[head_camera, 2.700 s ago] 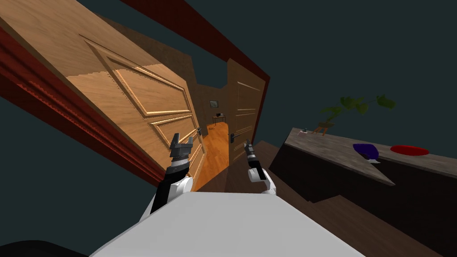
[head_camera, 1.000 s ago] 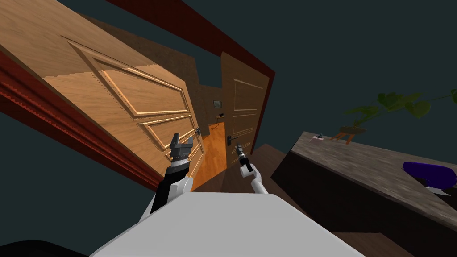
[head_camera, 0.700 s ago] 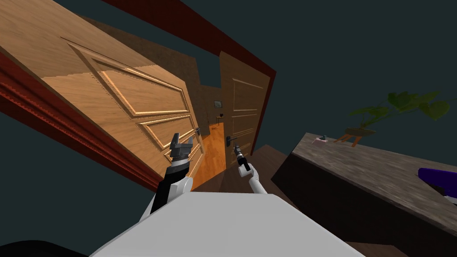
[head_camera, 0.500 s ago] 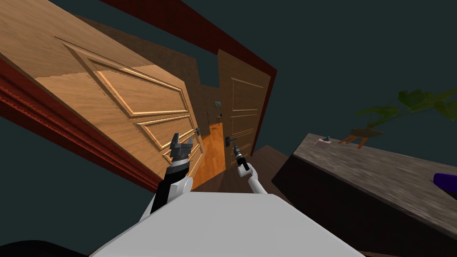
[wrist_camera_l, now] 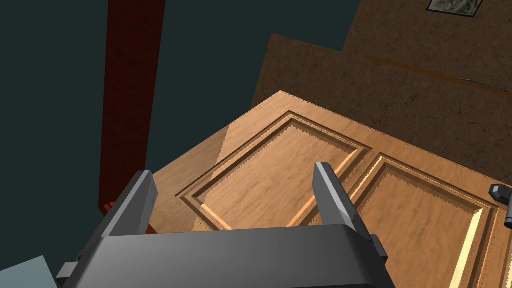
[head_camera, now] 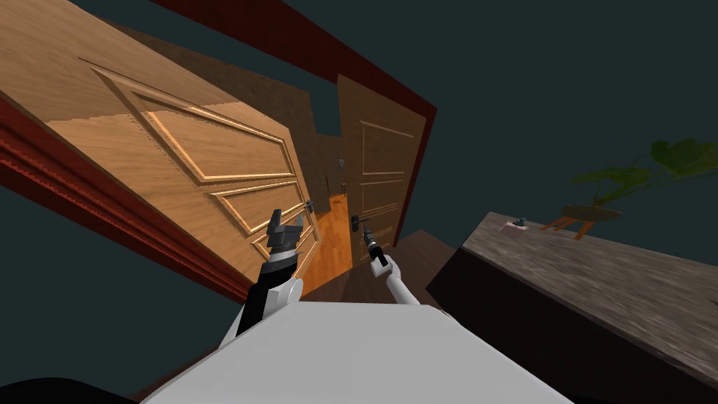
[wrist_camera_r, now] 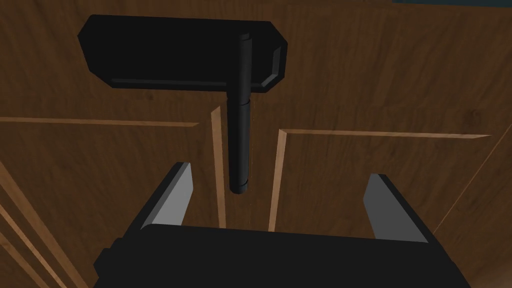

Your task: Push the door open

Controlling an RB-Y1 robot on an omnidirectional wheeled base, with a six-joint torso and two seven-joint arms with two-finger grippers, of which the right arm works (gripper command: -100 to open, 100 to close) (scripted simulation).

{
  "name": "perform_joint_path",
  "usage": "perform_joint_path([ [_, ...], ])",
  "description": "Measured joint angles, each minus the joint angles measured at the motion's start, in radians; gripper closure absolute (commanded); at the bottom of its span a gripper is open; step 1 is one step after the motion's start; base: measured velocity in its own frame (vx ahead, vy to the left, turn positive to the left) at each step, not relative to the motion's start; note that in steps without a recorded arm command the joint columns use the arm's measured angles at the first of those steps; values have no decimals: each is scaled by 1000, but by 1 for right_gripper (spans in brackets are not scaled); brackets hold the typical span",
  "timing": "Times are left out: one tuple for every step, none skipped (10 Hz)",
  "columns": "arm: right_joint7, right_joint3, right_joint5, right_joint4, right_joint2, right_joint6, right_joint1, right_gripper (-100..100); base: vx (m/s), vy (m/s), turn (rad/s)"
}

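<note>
Two wooden panelled door leaves stand in a dark red frame (head_camera: 105,203). The near left leaf (head_camera: 210,161) is swung partly open, and orange floor (head_camera: 336,238) shows through the gap. My left gripper (head_camera: 286,226) is open in front of this leaf (wrist_camera_l: 280,175), fingers (wrist_camera_l: 135,200) apart with nothing between them. The darker right leaf (head_camera: 382,161) carries a black lever handle (head_camera: 357,222). My right gripper (head_camera: 367,238) is open just short of it. In the right wrist view the lever (wrist_camera_r: 240,140) hangs from its black plate (wrist_camera_r: 170,52) and ends between the fingers of my right gripper (wrist_camera_r: 280,192).
A long dark counter (head_camera: 596,266) runs along my right, with a potted plant (head_camera: 631,175) and a small object (head_camera: 519,224) at its far end. Beyond the gap a corridor leads to a wall with a small picture (head_camera: 341,163). The left leaf's own handle (wrist_camera_l: 502,195) is near its free edge.
My view has shifted, sliding the counter and plant to the right. My right gripper has moved left and closer to the right leaf's handle. The left arm has kept its pose.
</note>
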Motion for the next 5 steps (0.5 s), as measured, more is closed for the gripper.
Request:
perform_joint_path([
  [-3, 9, 2, 21, 5, 1, -8, -100, 45, -163, 42],
  [-6, 14, 3, 43, 9, 1, -22, -100, 58, -139, 42],
  [-7, 18, 5, 68, 18, 4, -39, -100, 59, -166, 65],
  [-12, 24, 5, 99, 21, 3, -58, -100, 38, -173, 59],
  [-17, 34, 7, 107, 23, 7, -62, -100, 13, -75, 17],
])
